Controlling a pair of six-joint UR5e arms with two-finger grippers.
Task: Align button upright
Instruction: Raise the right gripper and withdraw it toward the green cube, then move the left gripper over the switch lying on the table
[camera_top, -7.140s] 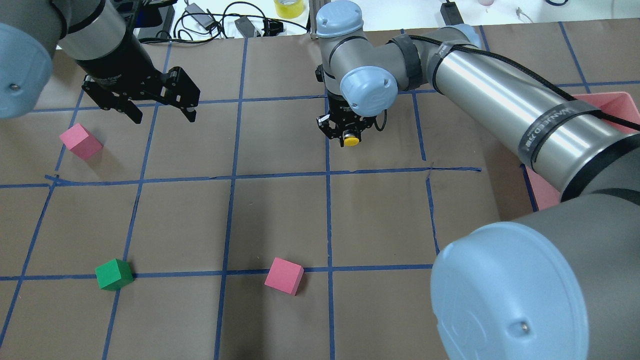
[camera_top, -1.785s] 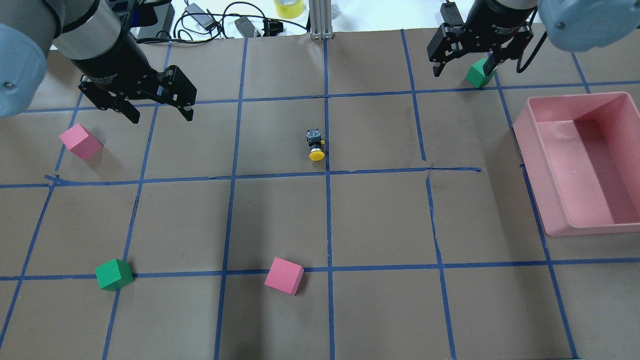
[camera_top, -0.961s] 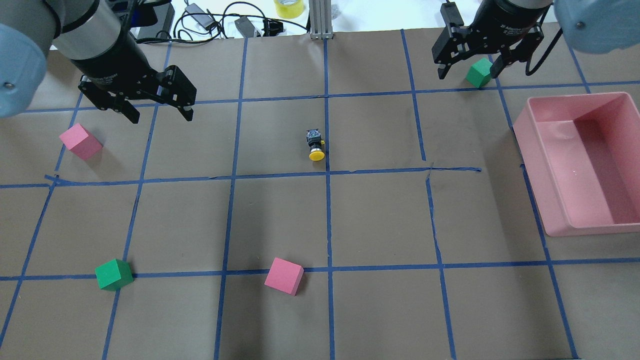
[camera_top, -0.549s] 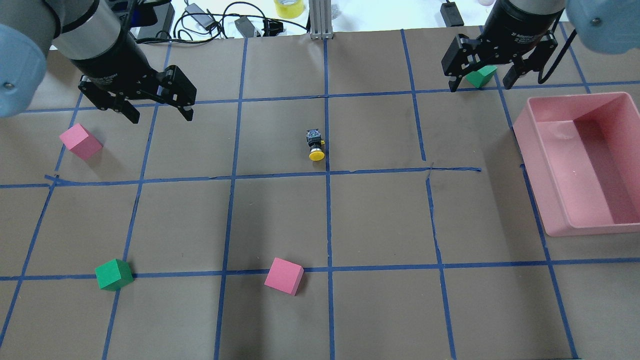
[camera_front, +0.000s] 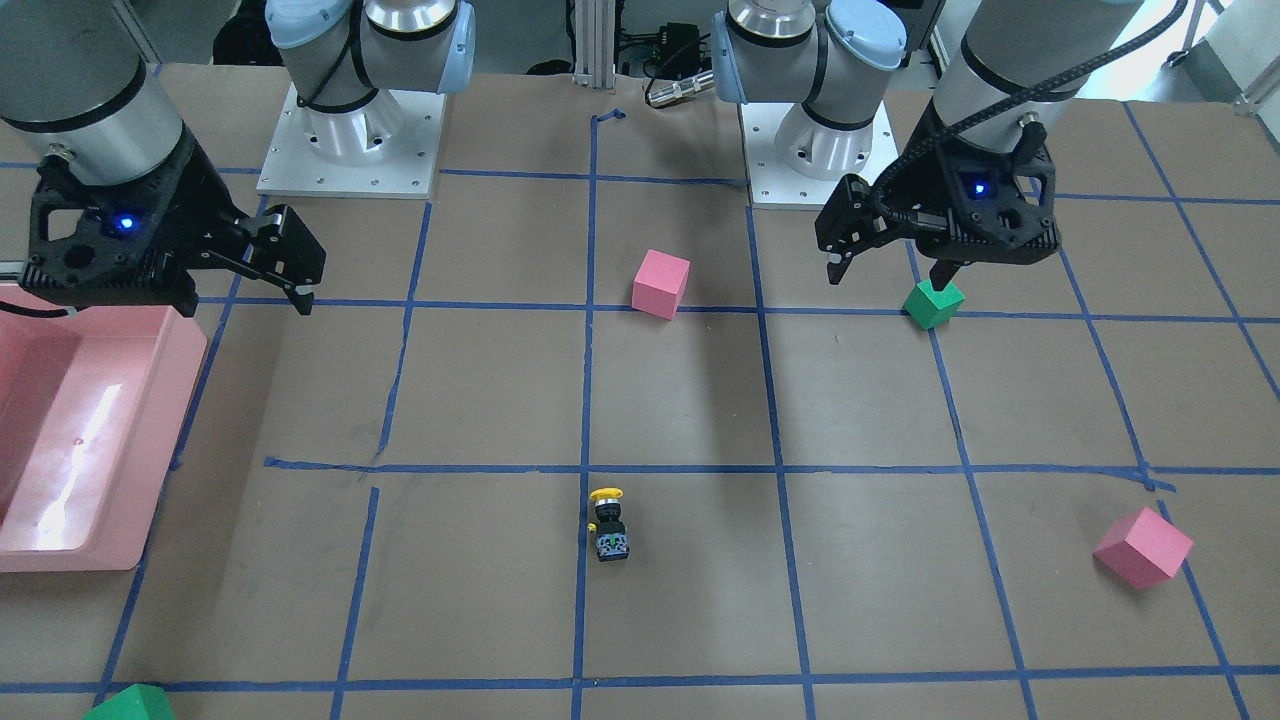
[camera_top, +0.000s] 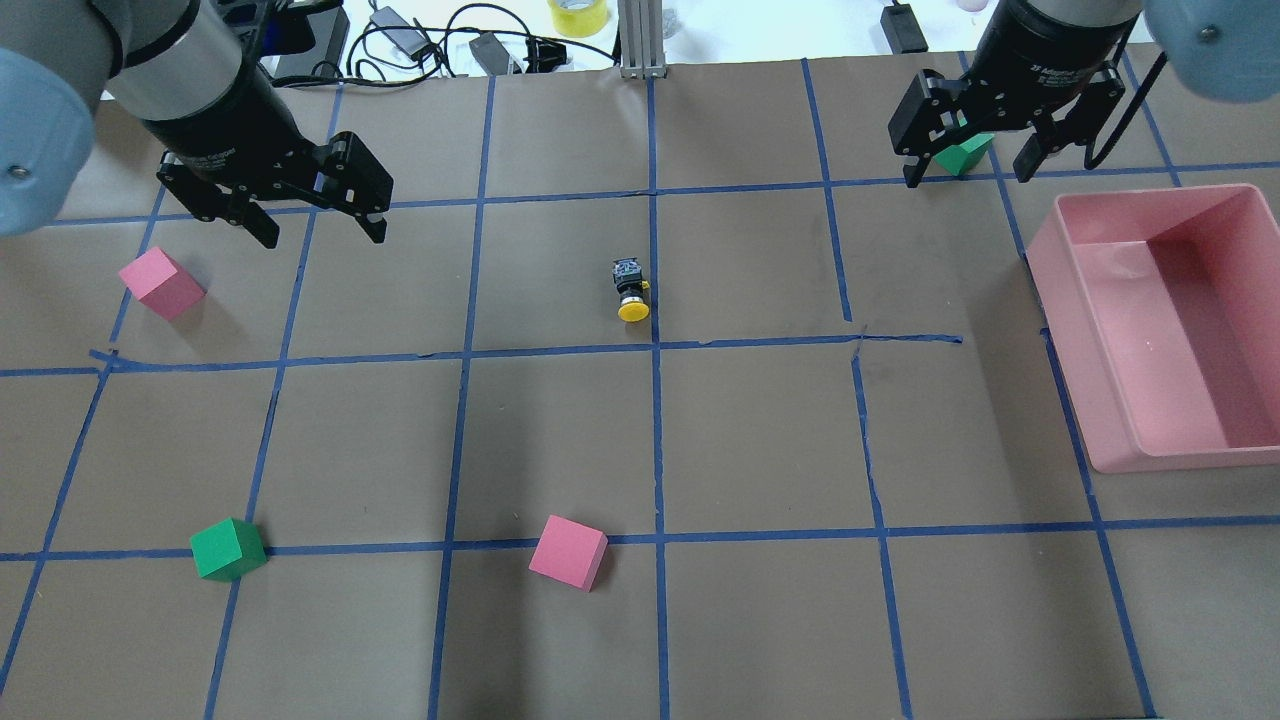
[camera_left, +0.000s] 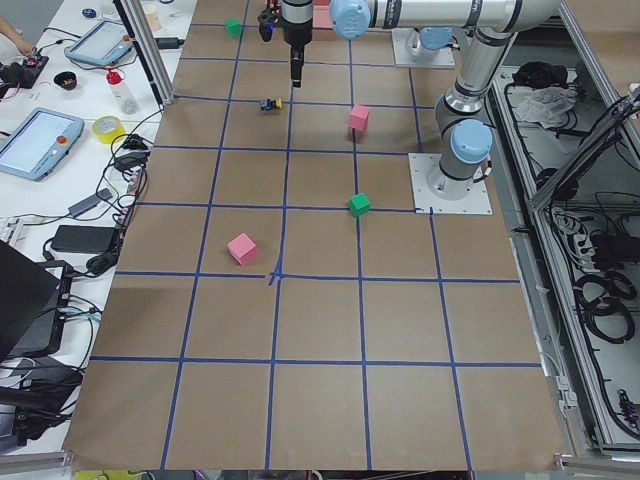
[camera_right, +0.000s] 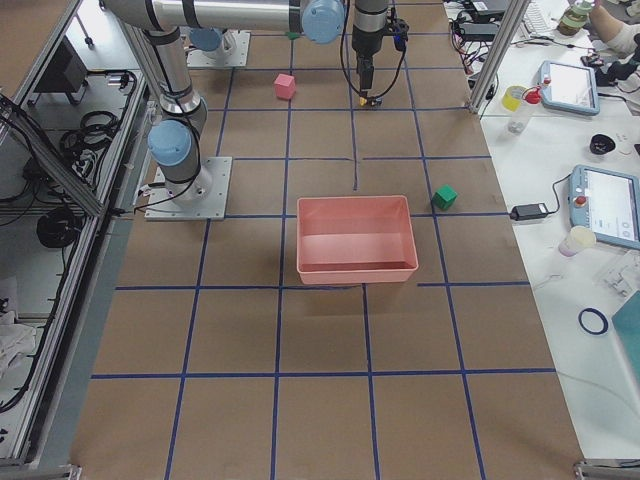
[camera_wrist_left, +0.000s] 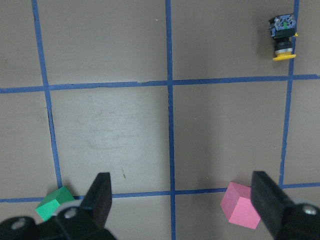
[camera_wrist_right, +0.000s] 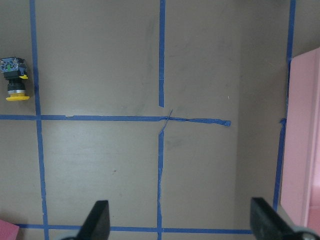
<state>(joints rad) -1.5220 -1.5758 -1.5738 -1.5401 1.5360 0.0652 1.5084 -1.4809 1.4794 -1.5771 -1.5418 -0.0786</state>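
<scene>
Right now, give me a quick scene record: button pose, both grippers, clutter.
button: lying on its side on the table, yellow cap toward the robot, not upright
left gripper: open, empty, apart from the button
right gripper: open, empty, apart from the button
pink cubes: two, both apart from the button
green cubes: two, one partly hidden behind the right gripper in the overhead view
bin: pink, on the robot's right side
</scene>
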